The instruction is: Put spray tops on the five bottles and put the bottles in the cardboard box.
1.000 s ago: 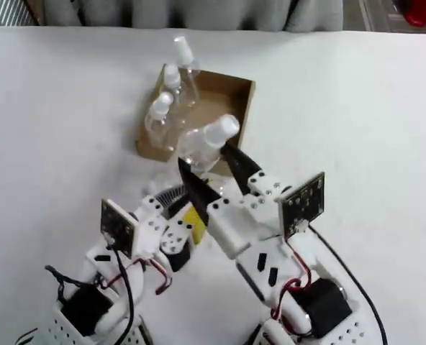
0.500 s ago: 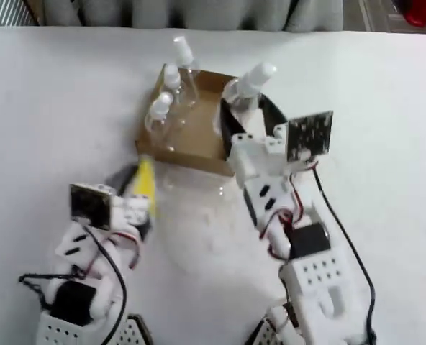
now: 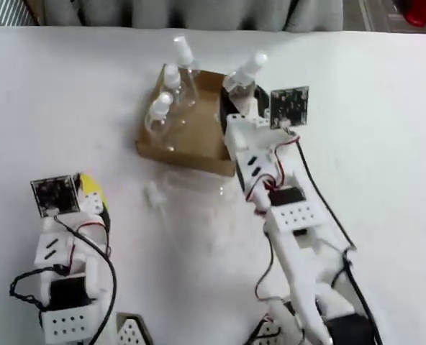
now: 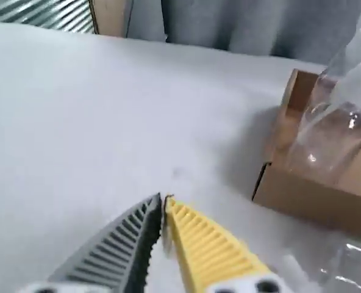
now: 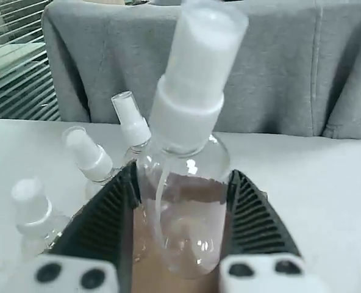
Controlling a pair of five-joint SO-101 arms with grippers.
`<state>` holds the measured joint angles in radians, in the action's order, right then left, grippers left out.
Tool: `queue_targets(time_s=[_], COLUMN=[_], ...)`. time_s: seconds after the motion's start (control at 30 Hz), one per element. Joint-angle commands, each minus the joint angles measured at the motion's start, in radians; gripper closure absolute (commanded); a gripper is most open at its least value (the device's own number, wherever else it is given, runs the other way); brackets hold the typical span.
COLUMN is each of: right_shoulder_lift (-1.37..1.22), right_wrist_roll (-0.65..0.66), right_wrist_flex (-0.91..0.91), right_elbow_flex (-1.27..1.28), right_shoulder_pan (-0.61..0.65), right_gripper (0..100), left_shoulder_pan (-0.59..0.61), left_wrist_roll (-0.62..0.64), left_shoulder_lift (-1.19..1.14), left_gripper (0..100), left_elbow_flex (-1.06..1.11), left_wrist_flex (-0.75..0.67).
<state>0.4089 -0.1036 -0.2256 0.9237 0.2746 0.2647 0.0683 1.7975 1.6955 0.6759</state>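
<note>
The cardboard box (image 3: 186,154) stands at the table's middle back. Three clear bottles with white spray tops lean in its left part (image 3: 171,77), seen past the held bottle in the right wrist view (image 5: 88,154). My right gripper (image 3: 240,95) is shut on a fourth clear bottle (image 5: 183,213) with a white spray top (image 3: 250,66), held tilted over the box's right far corner. My left gripper (image 4: 163,209) is shut and holds nothing. It hovers low over bare table, front left of the box (image 4: 302,195).
Something clear and crumpled or glassy (image 3: 155,192) lies on the table just in front of the box, with more of it (image 3: 224,190) beside my right arm; I cannot tell what it is. Grey cloth hangs behind the table's far edge.
My right arm has carried the bottle from in front of the box up over its right far corner. My left arm has pulled back to the front left.
</note>
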Motion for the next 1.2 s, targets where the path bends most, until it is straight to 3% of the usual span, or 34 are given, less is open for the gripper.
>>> queue_targets(time_s=[0.0, 0.73, 1.17], right_shoulder_lift=[-0.081, -0.662, -0.857], right_wrist_roll=[-0.005, -0.005, -0.003], right_wrist_flex=[-0.030, -0.031, -0.031], right_elbow_flex=[-0.137, -0.586, -0.738], right_shoulder_pan=[-0.015, -0.062, -0.062], right_gripper=[98.4, 98.4, 98.3], left_shoulder_pan=[0.012, 0.012, 0.012], left_wrist_roll=[-0.014, -0.015, -0.015], left_shoulder_lift=[-0.015, -0.015, -0.015], left_gripper=[98, 98, 98], left_elbow_flex=[-0.002, 0.000, 0.000], left_wrist_flex=[-0.011, -0.005, -0.009])
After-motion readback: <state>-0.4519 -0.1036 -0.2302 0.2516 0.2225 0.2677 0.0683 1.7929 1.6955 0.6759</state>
